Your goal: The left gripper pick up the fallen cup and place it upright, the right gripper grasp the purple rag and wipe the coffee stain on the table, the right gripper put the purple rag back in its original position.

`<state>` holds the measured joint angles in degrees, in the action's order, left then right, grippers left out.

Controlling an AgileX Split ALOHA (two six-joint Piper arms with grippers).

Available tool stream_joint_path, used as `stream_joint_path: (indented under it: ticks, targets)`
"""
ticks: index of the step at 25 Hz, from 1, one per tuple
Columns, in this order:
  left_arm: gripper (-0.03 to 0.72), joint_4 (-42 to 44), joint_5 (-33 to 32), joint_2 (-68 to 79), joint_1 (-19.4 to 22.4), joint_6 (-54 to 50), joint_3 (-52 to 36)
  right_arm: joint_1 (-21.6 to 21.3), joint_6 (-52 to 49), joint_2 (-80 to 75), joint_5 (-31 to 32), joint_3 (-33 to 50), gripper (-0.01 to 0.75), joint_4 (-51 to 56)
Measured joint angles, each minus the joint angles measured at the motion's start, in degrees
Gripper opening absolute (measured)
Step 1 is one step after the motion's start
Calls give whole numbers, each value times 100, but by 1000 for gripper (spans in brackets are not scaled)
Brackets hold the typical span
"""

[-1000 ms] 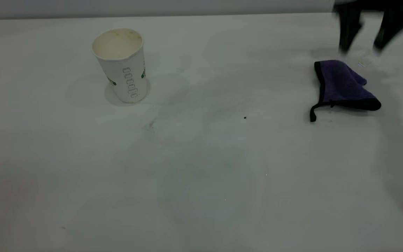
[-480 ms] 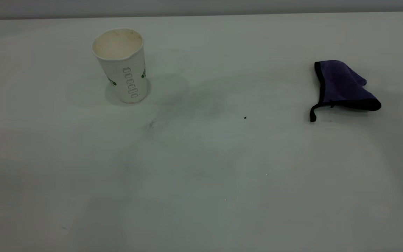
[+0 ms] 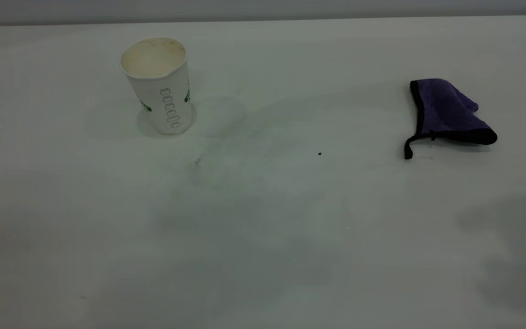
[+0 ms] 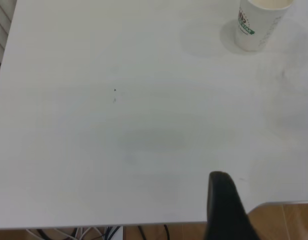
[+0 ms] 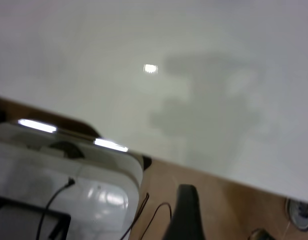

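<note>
We see the cup (image 3: 158, 84) standing upright on the desk (image 3: 263, 219), toward the left and far side in the exterior view, its cream inside facing up and a column of small outlined boxes running down its side. The left wrist view shows the same cup (image 4: 258, 22), upright, with a green logo on its wall. The purple rag (image 3: 445, 114) lies crumpled at the right side of the desk, well apart from the cup, its black edging and short black loop turned toward the near edge. Between them, nearer the cup, only a faint brownish smudge (image 3: 197, 162) marks the desk; we find no dark round blot. A tiny black speck (image 3: 319, 154) sits farther toward the rag.

Neither arm appears in the exterior view. In the left wrist view one dark finger of the left gripper (image 4: 226, 205) shows near the desk's near edge, far from the cup; we cannot tell whether it is released or clenched. In the right wrist view a single dark finger of the right gripper (image 5: 186, 212) hangs beyond the desk's edge over the floor, and again we cannot tell its state. Neither gripper holds anything we can see.
</note>
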<state>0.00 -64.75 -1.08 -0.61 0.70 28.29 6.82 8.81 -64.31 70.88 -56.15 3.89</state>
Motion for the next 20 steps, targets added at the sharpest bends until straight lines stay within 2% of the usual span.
stream_joint_path:
  ticks: [5, 11, 15, 20]
  targets:
    - [476, 0, 0, 0, 0, 0, 0, 0, 0, 1486, -66, 1180, 697, 0]
    - [476, 0, 0, 0, 0, 0, 0, -145, -41, 3665, -624, 2365, 678, 7]
    - [476, 0, 0, 0, 0, 0, 0, -331, -111, 4695, -673, 2814, 668, -10]
    - [476, 0, 0, 0, 0, 0, 0, -586, -158, 5421, -641, 2923, 658, -18]
